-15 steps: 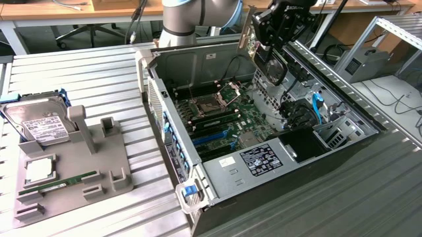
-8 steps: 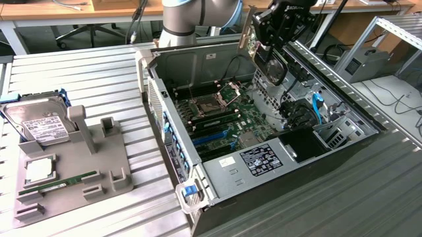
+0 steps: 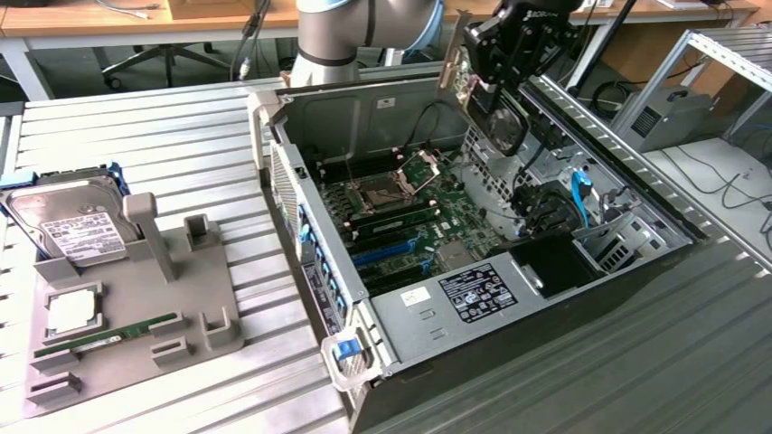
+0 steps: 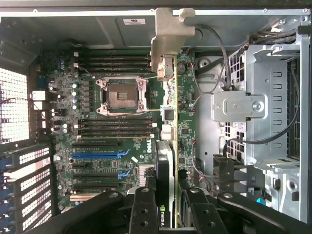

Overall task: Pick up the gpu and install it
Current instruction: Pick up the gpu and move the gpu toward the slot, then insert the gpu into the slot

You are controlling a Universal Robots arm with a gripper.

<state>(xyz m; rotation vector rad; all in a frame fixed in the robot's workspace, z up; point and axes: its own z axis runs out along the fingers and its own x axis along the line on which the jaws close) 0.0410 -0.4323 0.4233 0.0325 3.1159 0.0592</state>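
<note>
My gripper (image 3: pixel 497 86) hangs above the far end of the open computer case (image 3: pixel 316 117) and is shut on the gpu (image 3: pixel 504 122). The gpu is a dark, slim card held on edge, with its silver bracket (image 3: pixel 458 52) pointing up and toward the exterior view's left. In the wrist view the gpu (image 4: pixel 165 165) runs edge-on over the motherboard (image 4: pixel 112 126), its bracket (image 4: pixel 168 34) toward the case's rear wall. The black fingers (image 4: pixel 144 209) clamp it from both sides, gripper (image 4: pixel 165 197). The card floats above the board, apart from the expansion slots (image 4: pixel 97 156).
A grey fixture tray (image 3: pixel 193 298) lies at the exterior view's left, holding a hard drive (image 3: pixel 79 226), a green memory stick (image 3: pixel 108 339) and a square chip (image 3: pixel 72 312). Inside the case are a drive cage (image 4: pixel 273 97) and loose cables (image 4: pixel 214 53). The arm's base (image 3: pixel 350 36) stands behind the case.
</note>
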